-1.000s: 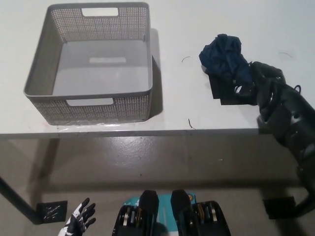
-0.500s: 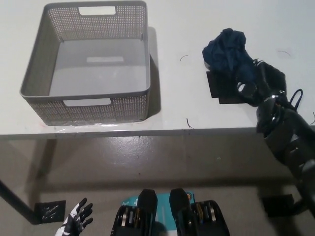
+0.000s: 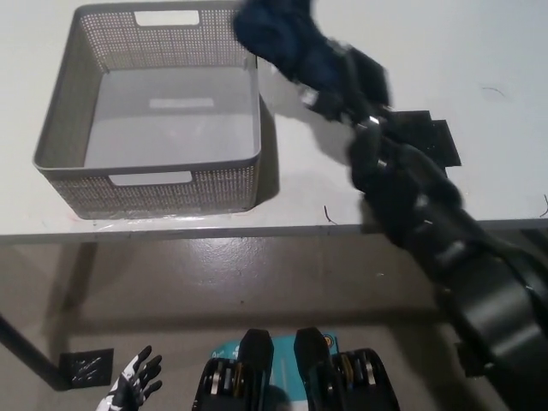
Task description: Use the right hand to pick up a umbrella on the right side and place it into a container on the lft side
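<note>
White table (image 3: 342,180) carries a grey basket (image 3: 64,111) at left and black mat (image 3: 428,137) at right. Right robot hand (image 3: 347,77) grips the blue umbrella (image 3: 278,34), blurred, held above the basket's right rim. Left robot hand (image 3: 133,385) low by the floor, fingers spread.

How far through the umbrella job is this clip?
Pickup looks done: the black right hand holds the navy umbrella in the air, over the far right corner of the grey basket. In hand: carrying it across. Left: lowering it in and letting go. The white left hand rests low, open.
</note>
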`<state>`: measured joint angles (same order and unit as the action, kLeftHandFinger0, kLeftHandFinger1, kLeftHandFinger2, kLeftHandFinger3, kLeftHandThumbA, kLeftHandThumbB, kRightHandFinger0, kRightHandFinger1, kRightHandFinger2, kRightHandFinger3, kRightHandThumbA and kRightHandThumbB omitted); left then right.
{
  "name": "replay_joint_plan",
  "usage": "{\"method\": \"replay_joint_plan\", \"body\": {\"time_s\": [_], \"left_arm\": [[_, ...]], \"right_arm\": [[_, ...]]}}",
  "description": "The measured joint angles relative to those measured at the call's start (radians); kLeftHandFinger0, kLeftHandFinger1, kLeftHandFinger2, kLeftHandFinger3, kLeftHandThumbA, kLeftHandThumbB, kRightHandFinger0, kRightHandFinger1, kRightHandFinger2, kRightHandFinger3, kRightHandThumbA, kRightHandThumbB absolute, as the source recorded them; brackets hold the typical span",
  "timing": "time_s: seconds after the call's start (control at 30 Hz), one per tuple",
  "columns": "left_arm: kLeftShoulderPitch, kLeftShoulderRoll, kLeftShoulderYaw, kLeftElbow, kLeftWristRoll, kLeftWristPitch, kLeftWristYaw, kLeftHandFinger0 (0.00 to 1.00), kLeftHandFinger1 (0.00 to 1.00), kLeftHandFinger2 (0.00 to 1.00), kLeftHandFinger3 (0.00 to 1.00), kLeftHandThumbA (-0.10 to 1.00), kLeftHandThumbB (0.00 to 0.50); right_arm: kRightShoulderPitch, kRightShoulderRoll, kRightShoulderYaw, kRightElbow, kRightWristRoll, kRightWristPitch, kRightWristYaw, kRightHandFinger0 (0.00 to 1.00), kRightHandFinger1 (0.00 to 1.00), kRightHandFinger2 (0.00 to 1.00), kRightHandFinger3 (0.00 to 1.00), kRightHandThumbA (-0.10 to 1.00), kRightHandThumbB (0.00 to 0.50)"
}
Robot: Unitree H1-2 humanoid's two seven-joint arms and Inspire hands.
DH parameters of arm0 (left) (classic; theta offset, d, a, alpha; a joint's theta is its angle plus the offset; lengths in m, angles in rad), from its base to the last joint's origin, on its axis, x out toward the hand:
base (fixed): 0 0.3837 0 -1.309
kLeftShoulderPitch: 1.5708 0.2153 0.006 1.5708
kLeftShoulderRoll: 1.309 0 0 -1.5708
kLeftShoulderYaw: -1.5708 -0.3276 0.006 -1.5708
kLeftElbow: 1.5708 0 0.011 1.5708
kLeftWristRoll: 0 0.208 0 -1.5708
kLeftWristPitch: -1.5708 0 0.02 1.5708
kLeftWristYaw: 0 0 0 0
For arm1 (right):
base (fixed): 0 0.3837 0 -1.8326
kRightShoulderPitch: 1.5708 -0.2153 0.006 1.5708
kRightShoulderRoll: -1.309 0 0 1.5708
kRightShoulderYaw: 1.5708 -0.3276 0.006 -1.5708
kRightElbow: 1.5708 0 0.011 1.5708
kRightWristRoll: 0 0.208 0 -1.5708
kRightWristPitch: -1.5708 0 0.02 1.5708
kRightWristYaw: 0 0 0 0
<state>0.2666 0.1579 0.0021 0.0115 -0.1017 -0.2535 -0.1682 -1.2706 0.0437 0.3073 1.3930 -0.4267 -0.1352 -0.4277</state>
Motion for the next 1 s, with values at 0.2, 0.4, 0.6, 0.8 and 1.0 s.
{"method": "replay_joint_plan", "body": {"time_s": [0.2,0.4,0.6,0.8,1.0], "left_arm": [[0.004,0.000,0.000,-0.001,0.002,0.000,-0.003,1.00,1.00,1.00,1.00,1.00,0.244],[0.011,0.000,-0.001,-0.005,0.005,0.000,-0.004,1.00,1.00,1.00,1.00,1.00,0.260],[0.020,0.000,-0.012,-0.011,0.005,0.000,-0.011,1.00,1.00,1.00,1.00,1.00,0.245],[0.021,0.004,-0.029,-0.015,0.014,0.000,-0.015,1.00,1.00,1.00,1.00,1.00,0.247],[0.019,0.016,-0.038,-0.028,0.021,0.002,-0.016,1.00,1.00,1.00,1.00,1.00,0.232]], "right_arm": [[-0.098,0.097,-0.008,-0.008,0.010,0.000,-0.001,0.00,0.02,0.49,0.36,-0.10,0.219],[-0.154,0.156,-0.032,-0.023,0.025,0.003,0.005,0.00,0.08,0.65,0.53,-0.10,0.225],[-0.210,0.199,-0.056,-0.020,0.037,0.012,0.008,0.00,0.08,0.56,0.49,-0.10,0.243],[-0.221,0.237,-0.049,0.008,0.040,0.034,0.019,0.00,0.00,0.38,0.32,-0.10,0.250],[-0.216,0.258,-0.037,0.033,0.041,0.066,0.062,0.95,1.00,1.00,1.00,0.43,0.332]]}}
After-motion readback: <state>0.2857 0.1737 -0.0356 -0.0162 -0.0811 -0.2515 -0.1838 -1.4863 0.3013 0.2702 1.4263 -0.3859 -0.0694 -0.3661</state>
